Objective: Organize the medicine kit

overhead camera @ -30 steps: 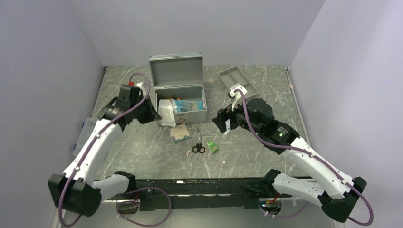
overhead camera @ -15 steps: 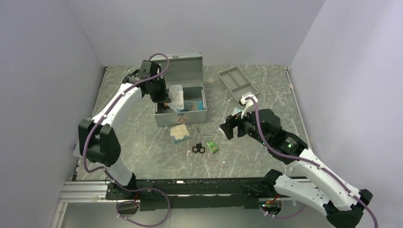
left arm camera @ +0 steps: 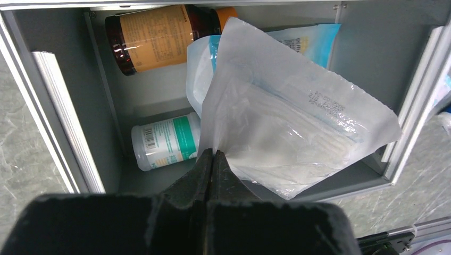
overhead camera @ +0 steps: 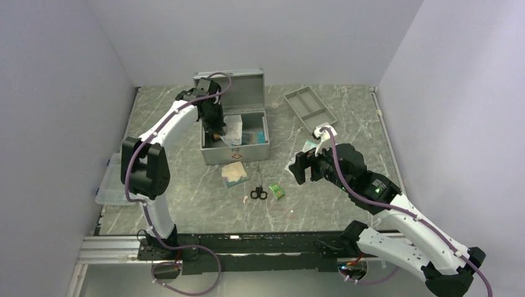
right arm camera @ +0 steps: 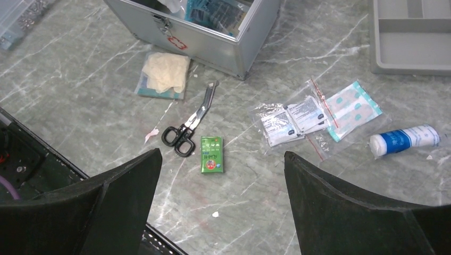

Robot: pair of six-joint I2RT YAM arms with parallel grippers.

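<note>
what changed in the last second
The left gripper, shut on the white pouch, moved toward the back of the medicine kit, lowering the pouch in. The open right gripper drew back slightly toward its base. The scissors, green packet and gauze pad stayed put.

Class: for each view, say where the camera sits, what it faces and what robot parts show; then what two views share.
Top external: overhead, behind the robot, facing the table; left arm, right arm show.
Left wrist: above the medicine kit, looking in; left gripper shut on a pouch.
Right wrist: above the table, looking down at scissors; open right gripper shows.
Shared: top external and right wrist show the scissors.
</note>
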